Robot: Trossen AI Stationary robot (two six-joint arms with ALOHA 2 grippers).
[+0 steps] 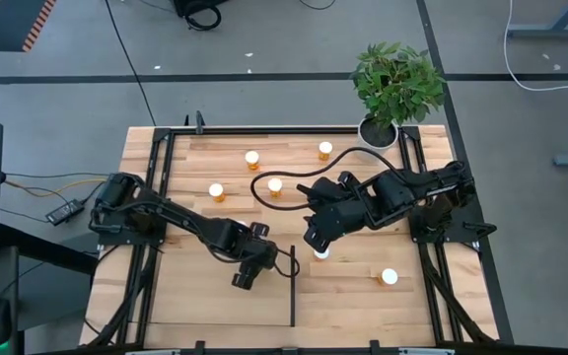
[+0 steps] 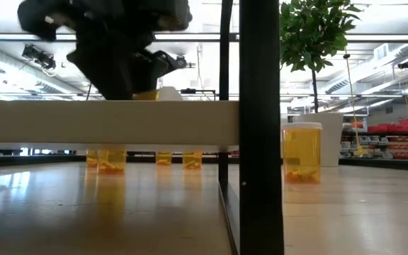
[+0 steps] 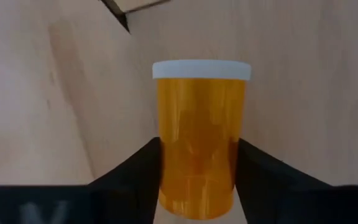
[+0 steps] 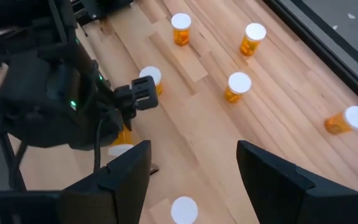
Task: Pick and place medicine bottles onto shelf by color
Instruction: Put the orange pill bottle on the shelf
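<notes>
A medicine bottle, translucent orange with a white cap, sits between the fingers of my left gripper, which is shut on it. It seems to lie on its side on the pale shelf board, left of the black upright strip. In the high view my left gripper hides it. My right gripper hangs open and holds nothing, above another bottle standing right of the strip. Several more bottles stand on the far half of the table, and one is at the near right. My left gripper pinches the bottle's orange body near its bottom end between its two fingers, one on each side. The fingers slant steeply down and close across the bottle, whose cap points away from the wrist. Whether it rests on the board cannot be told.
A white plant pot with a green plant stands at the far right corner. A black cable loops over the table's far middle. Black frame rails run along both sides. The right arm's body hangs over the right half.
</notes>
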